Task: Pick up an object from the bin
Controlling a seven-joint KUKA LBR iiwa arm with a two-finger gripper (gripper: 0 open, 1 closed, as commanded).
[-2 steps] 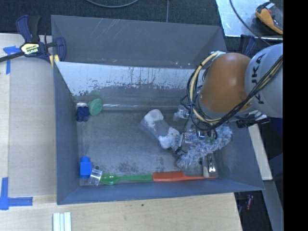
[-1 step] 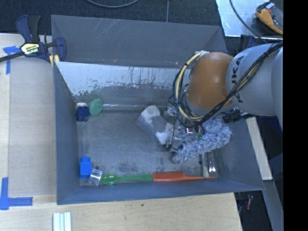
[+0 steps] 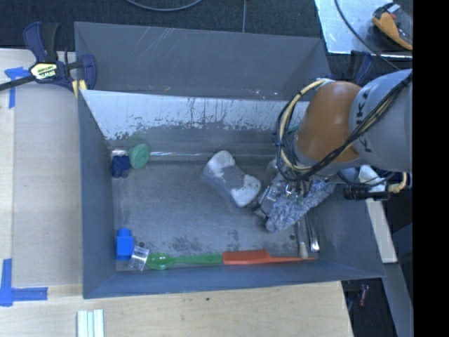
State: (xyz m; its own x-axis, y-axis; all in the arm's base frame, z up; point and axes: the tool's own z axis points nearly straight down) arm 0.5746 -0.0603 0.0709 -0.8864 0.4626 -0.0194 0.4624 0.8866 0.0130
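Down near the bin's (image 3: 196, 62) right wall, the hand (image 3: 276, 201) sits low over the floor, pressed against the left end of a crumpled grey-blue cloth (image 3: 303, 199). Whether the hand is apart or together I cannot tell, since the cloth and the wrist hide it. The cloth lies bunched on the right side of the floor, roughly midway between the far and near walls, and runs from the hand toward the right wall. Above it the arm (image 3: 386, 118) comes in over the right rim, with an orange cover (image 3: 326, 128) and looped cables at the wrist.

Just left of the hand lies a clear bag (image 3: 228, 176) with white lumps in it, close to the hand but apart from the cloth. Two metal utensils (image 3: 309, 240) lie near the cloth's near side. Along the near wall lie an orange stick (image 3: 263, 258), a green stick (image 3: 184, 260) and, in the near-left corner, a blue block (image 3: 125, 243). In the far-left corner sit a green cap (image 3: 139, 156) and a small blue piece (image 3: 120, 165), touching each other.
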